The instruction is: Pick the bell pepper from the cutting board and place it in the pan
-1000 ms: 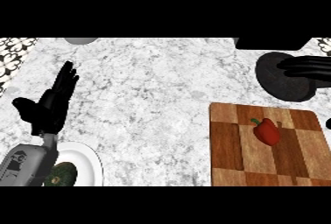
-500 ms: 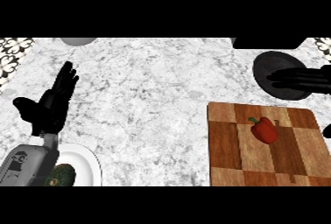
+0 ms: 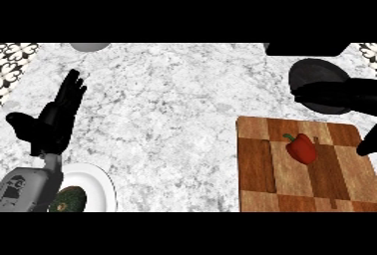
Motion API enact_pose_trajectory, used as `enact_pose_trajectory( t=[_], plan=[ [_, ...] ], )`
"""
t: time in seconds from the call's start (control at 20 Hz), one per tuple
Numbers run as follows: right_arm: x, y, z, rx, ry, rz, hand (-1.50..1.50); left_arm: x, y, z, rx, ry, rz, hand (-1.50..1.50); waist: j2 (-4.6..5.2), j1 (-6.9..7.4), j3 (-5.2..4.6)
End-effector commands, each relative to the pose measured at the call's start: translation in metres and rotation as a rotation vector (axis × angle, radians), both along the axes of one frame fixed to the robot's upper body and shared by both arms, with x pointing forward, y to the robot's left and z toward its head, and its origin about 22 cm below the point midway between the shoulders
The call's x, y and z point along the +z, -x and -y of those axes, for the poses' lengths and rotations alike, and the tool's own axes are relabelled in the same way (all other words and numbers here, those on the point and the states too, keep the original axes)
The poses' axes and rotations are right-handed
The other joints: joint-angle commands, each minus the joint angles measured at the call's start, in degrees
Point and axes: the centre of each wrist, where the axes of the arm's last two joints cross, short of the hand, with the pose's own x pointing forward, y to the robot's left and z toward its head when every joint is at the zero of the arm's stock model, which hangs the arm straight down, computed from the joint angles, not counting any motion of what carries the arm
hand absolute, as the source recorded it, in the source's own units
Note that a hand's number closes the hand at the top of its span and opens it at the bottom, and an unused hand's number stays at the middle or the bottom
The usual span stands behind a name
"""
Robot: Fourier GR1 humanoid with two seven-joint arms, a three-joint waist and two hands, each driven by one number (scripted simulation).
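A red bell pepper with a green stem lies on the wooden cutting board at the right. Just behind the board sits the black pan. My right hand comes in from the right edge, its straight fingers lying over the pan's near side. Its thumb shows at the edge, just right of the pepper and apart from it. The hand is open and holds nothing. My left hand rests open at the far left, fingers up.
A white plate with a dark green item on it sits at the lower left beside my left forearm. A grey round object and a black object stand along the counter's back edge.
My right hand has come a little lower over the pan toward the board, and its thumb now shows beside the pepper. The left hand has shifted slightly left, and the pepper has not moved.
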Motion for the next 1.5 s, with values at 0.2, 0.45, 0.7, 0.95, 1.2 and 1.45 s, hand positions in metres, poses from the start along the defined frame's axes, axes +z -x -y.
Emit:
enact_pose_trajectory(
  t=[0.2, 0.45, 0.7, 0.95, 1.2, 1.45],
  plan=[
    [-0.029, -0.007, 0.001, 0.122, 0.054, -0.101, -1.5, -0.006, 0.0, -0.004, 0.017, -0.017, 0.0, 0.0, 0.0, -0.09, 0.02],
    [-0.027, -0.011, -0.023, 0.144, 0.093, -0.09, -1.5, -0.018, 0.006, -0.006, 0.01, 0.002, -0.005, 0.0, -0.11, -0.41, -0.02],
    [-0.05, 0.003, -0.027, 0.134, 0.205, -0.01, -1.5, -0.006, 0.006, -0.023, 0.008, -0.005, -0.025, 0.0, -0.25, -0.71, -0.01],
    [-0.052, 0.0, -0.033, 0.146, 0.275, 0.03, -1.5, -0.018, -0.01, 0.0, 0.023, -0.019, -0.015, 0.0, -0.15, -1.01, -0.02],
    [-0.075, 0.01, -0.048, 0.134, 0.318, 0.038, -1.5, -0.012, 0.0, 0.003, 0.026, 0.0, 0.009, 0.0, -0.22, -0.81, 0.0],
    [-0.077, 0.005, -0.014, 0.131, 0.319, 0.026, -1.5, -0.008, 0.0, 0.0, 0.009, 0.006, -0.015, 0.0, -0.16, -0.65, 0.01]
  ],
)
